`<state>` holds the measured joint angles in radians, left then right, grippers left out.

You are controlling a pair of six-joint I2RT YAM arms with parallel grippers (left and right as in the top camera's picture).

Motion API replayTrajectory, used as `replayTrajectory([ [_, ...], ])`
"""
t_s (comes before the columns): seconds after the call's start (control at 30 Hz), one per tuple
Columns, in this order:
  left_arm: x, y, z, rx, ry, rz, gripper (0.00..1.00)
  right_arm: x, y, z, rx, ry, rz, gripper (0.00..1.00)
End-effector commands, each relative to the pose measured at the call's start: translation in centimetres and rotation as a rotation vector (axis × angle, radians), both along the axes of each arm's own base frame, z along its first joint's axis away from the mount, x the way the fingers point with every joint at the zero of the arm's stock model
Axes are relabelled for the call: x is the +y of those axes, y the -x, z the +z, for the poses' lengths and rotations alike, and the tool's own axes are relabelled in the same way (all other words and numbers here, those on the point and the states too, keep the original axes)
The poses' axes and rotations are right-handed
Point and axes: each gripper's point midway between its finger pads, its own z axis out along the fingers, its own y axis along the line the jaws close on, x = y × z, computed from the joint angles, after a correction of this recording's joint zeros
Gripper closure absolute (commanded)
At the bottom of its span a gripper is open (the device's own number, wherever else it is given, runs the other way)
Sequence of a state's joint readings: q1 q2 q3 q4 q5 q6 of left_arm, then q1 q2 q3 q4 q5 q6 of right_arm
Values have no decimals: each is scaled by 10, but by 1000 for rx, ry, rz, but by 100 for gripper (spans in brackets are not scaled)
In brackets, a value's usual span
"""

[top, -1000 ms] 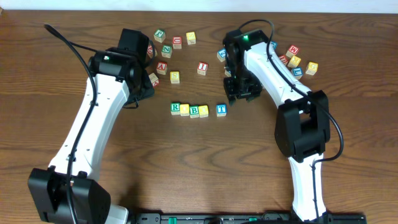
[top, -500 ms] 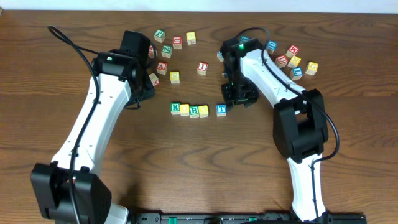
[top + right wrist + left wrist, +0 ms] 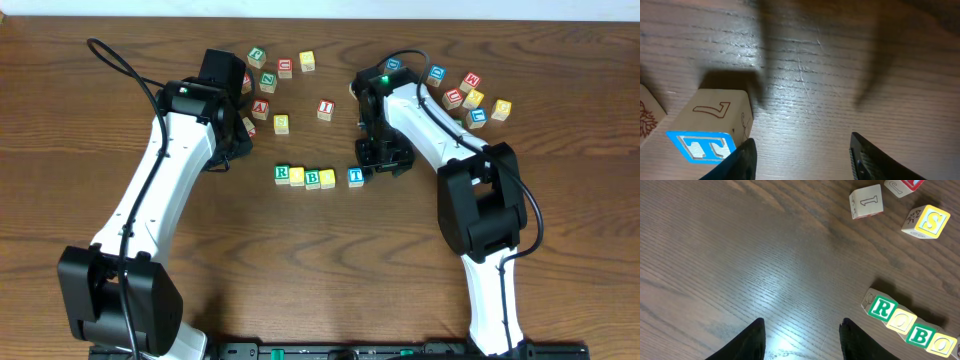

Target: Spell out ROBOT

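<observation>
A row of cubes lies mid-table: green R (image 3: pixel 282 173), yellow O (image 3: pixel 297 177), green B (image 3: pixel 312 178) and a second yellow O (image 3: pixel 327 178) touch each other. The blue T (image 3: pixel 355 176) stands a small gap to their right. My right gripper (image 3: pixel 385 155) hangs just right of and behind the T. In the right wrist view it (image 3: pixel 802 157) is open and empty, and the T cube (image 3: pixel 715 132) sits outside its left finger (image 3: pixel 742 160). My left gripper (image 3: pixel 802 340) is open over bare wood, with the R (image 3: pixel 882 308) and the row off to its right.
Loose letter cubes lie at the back left (image 3: pixel 265 75) and back right (image 3: pixel 475 95). A red-lettered cube (image 3: pixel 326 109) and a yellow S cube (image 3: pixel 281 123) stand behind the row. The left arm (image 3: pixel 160 190) and right arm (image 3: pixel 480 200) flank the row.
My right gripper has come down and slightly left, closer to the T cube. The left arm has come down a little. The cubes in the row have not moved.
</observation>
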<state>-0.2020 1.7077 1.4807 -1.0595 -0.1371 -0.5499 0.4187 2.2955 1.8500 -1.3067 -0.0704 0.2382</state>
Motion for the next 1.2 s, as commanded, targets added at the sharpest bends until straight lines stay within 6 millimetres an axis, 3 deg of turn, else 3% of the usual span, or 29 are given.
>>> replayTrajectory([
  [0.0,2,1,-4,12,-6,11,53,8,3,-3,-4,2,1,45],
  [0.43,0,1,-5,12,-3,8,53,39,5,-5,-51,-18,29,43],
  [0.6,-2,2,-5,13,-3,1,53,45,1,-5,-74,-31,34,55],
  [0.73,-1,-2,-1,1,-18,-60,53,46,-11,7,-108,-49,31,57],
  [0.97,46,-20,76,-212,-12,33,53,75,-64,74,-319,-170,65,49],
  [1.07,65,-19,98,-287,-13,83,53,98,-81,90,-394,-265,61,48],
  [1.17,83,-16,107,-319,-23,130,53,124,-86,95,-422,-364,52,49],
])
